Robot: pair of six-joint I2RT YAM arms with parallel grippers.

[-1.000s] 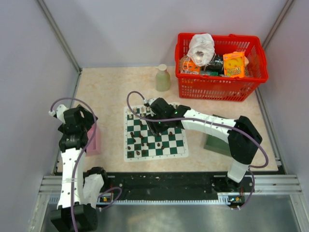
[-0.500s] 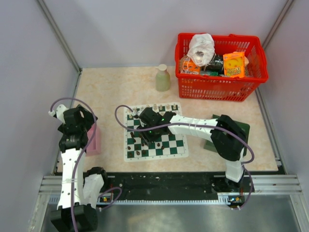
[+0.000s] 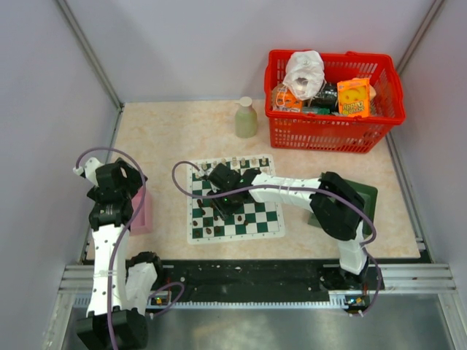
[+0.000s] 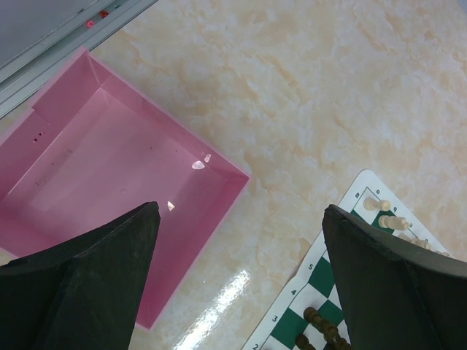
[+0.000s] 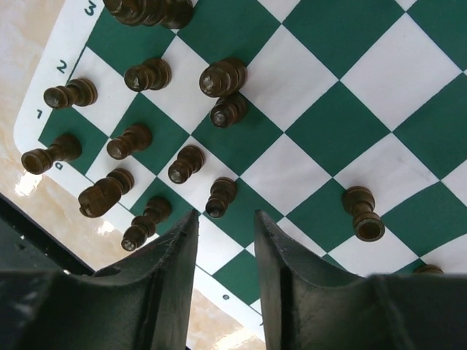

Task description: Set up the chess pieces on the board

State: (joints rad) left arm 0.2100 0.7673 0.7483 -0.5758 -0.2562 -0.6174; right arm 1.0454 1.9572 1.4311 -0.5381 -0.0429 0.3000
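1. Left of the board [image 3: 267, 216], the left arm [image 3: 108, 233] stands folded upright with its wrist tipped downward. The left gripper [image 4: 239, 219] hangs with its jaws spread wide and empty, above the far end of a pink tray [image 4: 109, 168] that lies just beside the board's left edge.
2. The board is a flat green-and-white checked mat in front of both arms. Dark chess pieces [image 5: 222, 76] crowd the squares on its left side in loose, uneven rows. Pale chess pieces [image 4: 392, 222] stand along its far edge.
3. Over the board's left side, the right gripper [image 5: 225, 226] points down at a slant. Its jaws are parted by a narrow gap with nothing between them, and a dark pawn [image 5: 220, 197] stands just beyond the fingertips.
4. The step in hand looks like sorting the dark pieces into their home squares. The next move likely calls for lowering onto one small piece and closing gently without toppling its close neighbours.
5. The right arm [image 3: 292, 191] rises from its base right of the board, bends at the elbow well beyond the board's right edge, and stretches leftward across the squares.
6. Right of the board, partly under that elbow, lies a dark green tray [image 3: 369, 194].
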